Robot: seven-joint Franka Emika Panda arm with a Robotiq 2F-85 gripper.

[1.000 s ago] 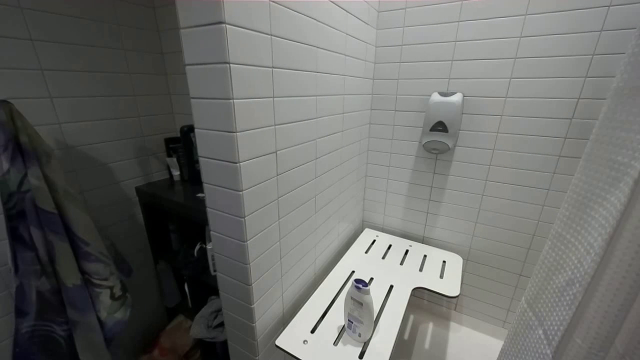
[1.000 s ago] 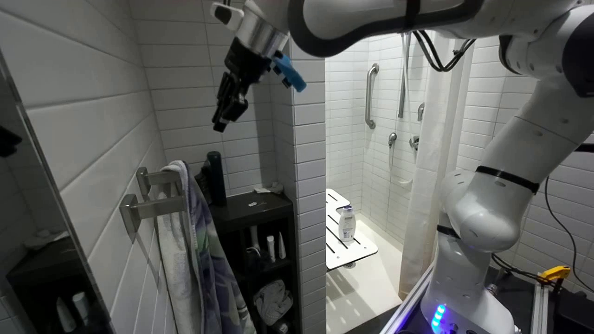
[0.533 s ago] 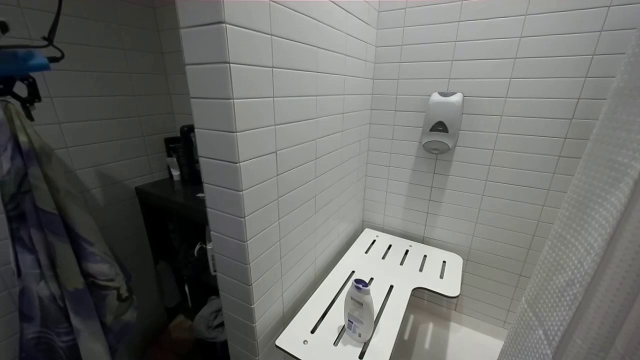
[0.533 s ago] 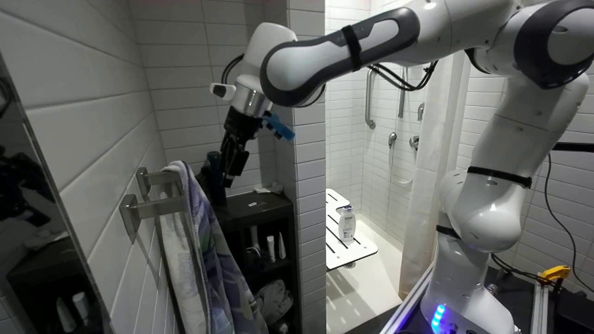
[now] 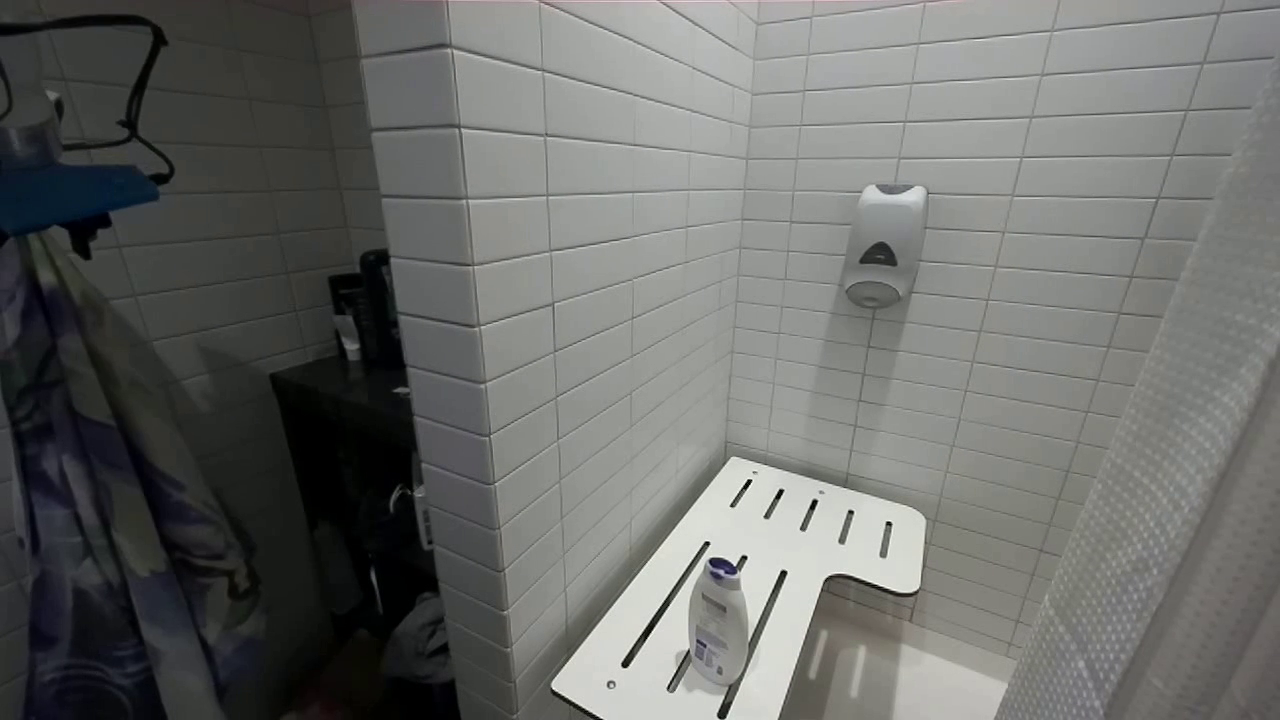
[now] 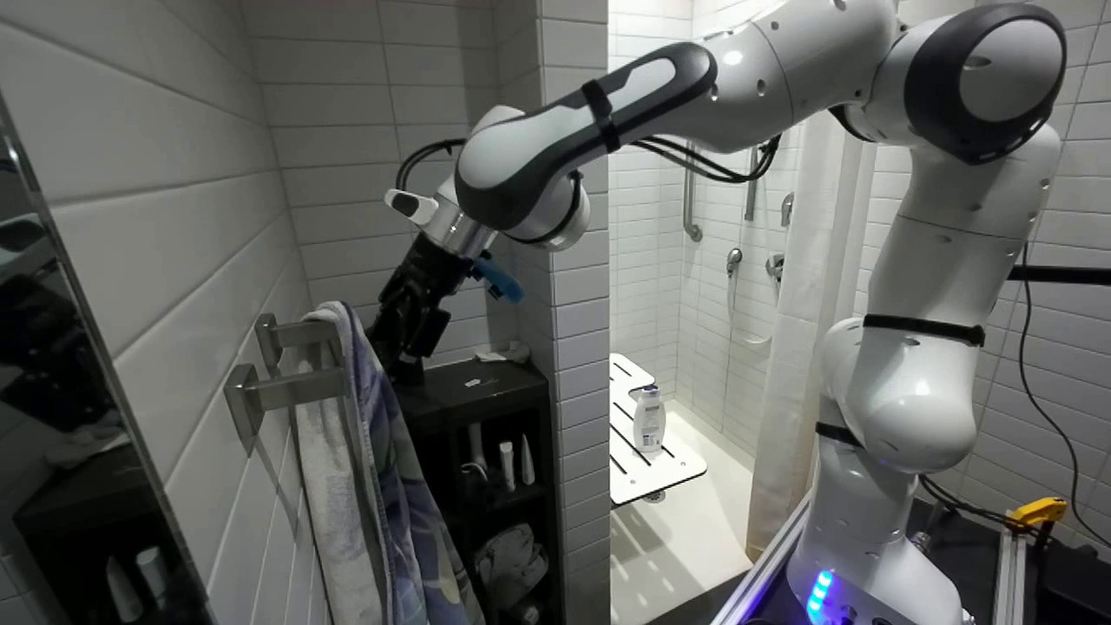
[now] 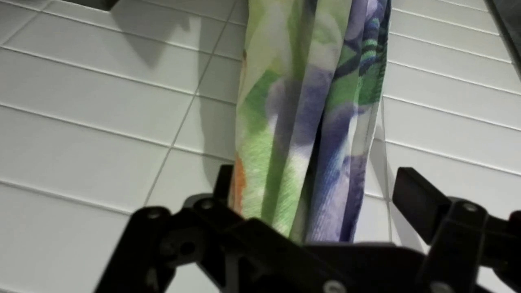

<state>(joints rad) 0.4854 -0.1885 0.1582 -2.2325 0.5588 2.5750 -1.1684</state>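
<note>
Plainly empty and spread wide near the brushed-metal bar (image 6: 304,388), the black two-fingered gripper (image 7: 315,187) could pinch too little of the floral cloth towel (image 7: 285,106) draped there, because it hangs slack.

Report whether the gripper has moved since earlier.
Yes, downward: in an exterior view, the gripper has dropped from well above the metal towel rack to about its height.

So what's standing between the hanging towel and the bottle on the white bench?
The black shelf, then the tiled partition, stand between the towel and the bottle, as both exterior views show.
</note>
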